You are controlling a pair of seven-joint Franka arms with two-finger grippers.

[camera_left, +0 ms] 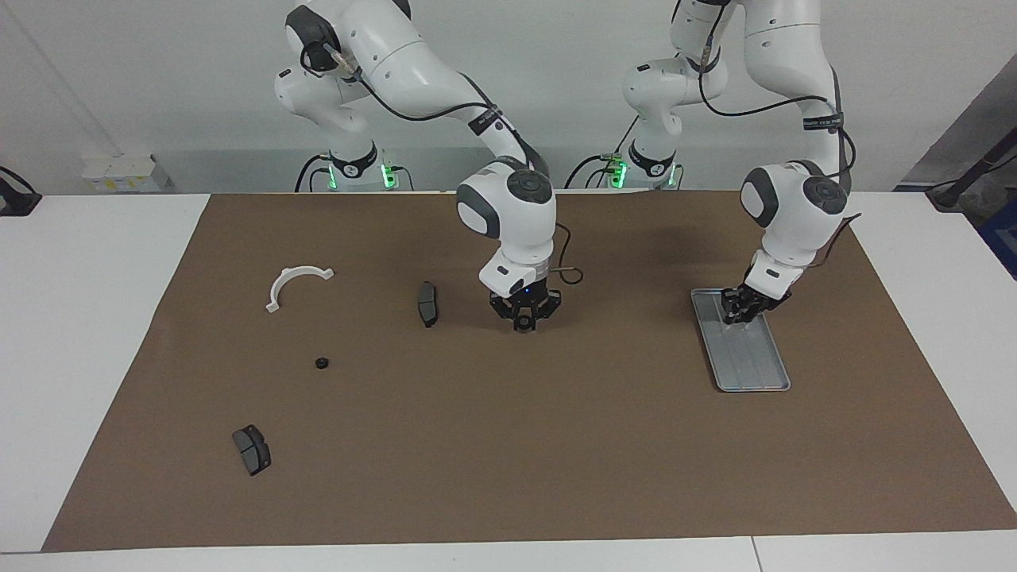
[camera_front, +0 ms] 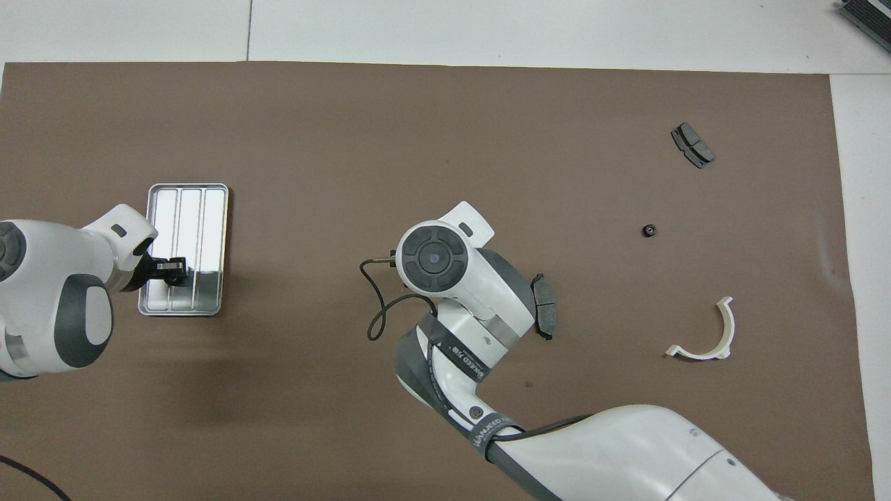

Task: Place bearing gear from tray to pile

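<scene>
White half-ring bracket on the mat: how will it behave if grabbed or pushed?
The white half-ring bracket looks like thin plastic, so it is probably light and apt to skid on the mat when pushed. It lies flat, so rolling seems unlikely; an off-centre push may spin it. Squeezed across its open ends, it could flex.

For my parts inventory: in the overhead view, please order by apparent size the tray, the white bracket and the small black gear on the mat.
1. tray
2. white bracket
3. small black gear
</scene>
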